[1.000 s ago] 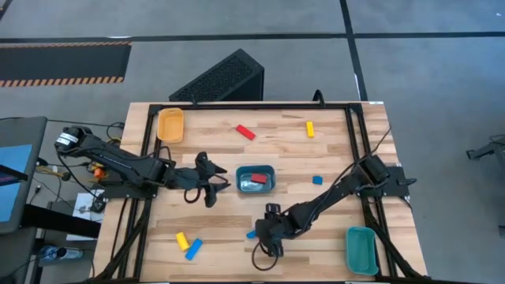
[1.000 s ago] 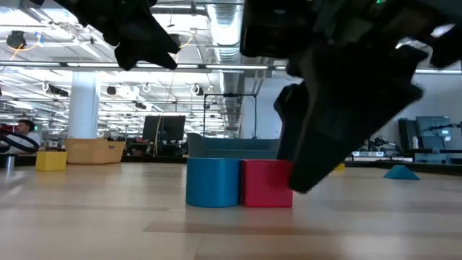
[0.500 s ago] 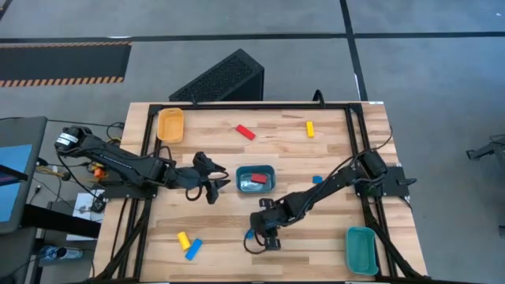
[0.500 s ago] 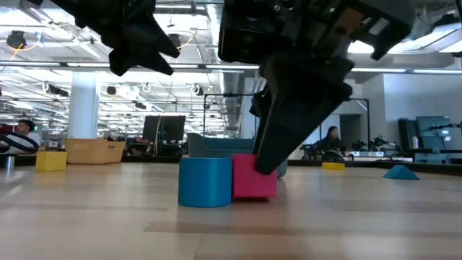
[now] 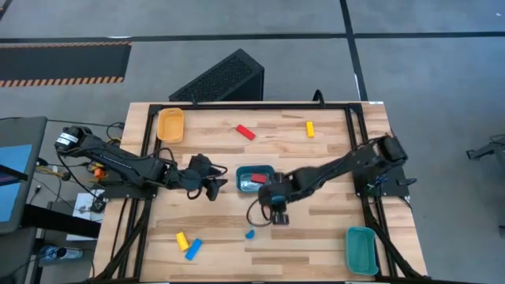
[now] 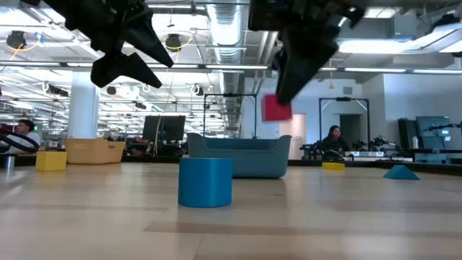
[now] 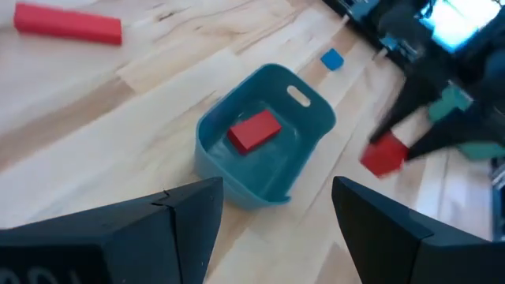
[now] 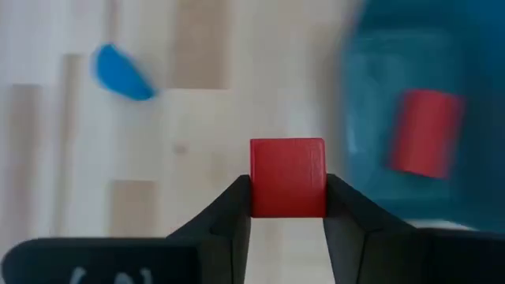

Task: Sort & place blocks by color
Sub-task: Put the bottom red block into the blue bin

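My right gripper (image 5: 276,211) is shut on a small red cube (image 8: 287,177) and holds it above the table, just near of the central teal tray (image 5: 255,170). The tray holds a red block (image 7: 254,130). The cube also shows in the low view (image 6: 276,108) and the left wrist view (image 7: 385,154). A blue block (image 5: 250,233) stands on the table nearer the front edge and shows in the low view too (image 6: 206,182). My left gripper (image 5: 213,184) is open and empty, left of the tray. My right gripper pinches the red cube by two opposite side faces (image 8: 256,189) between its two fingers (image 8: 237,213). The fingers come from above, pointing down. The cube hangs lifted clear of the table, higher than the tray's rim in the low view.
A red bar (image 5: 245,132) and a yellow block (image 5: 310,128) lie at the far side. A yellow block (image 5: 182,240) and a blue block (image 5: 193,249) lie front left. An orange tray (image 5: 170,125) stands far left, a second teal tray (image 5: 361,249) front right.
My right gripper has risen with the red cube, which stood against the blue block, and has carried it toward the far edge, up to the central teal tray. The cube is lifted clear. The blue block has stayed on the table.
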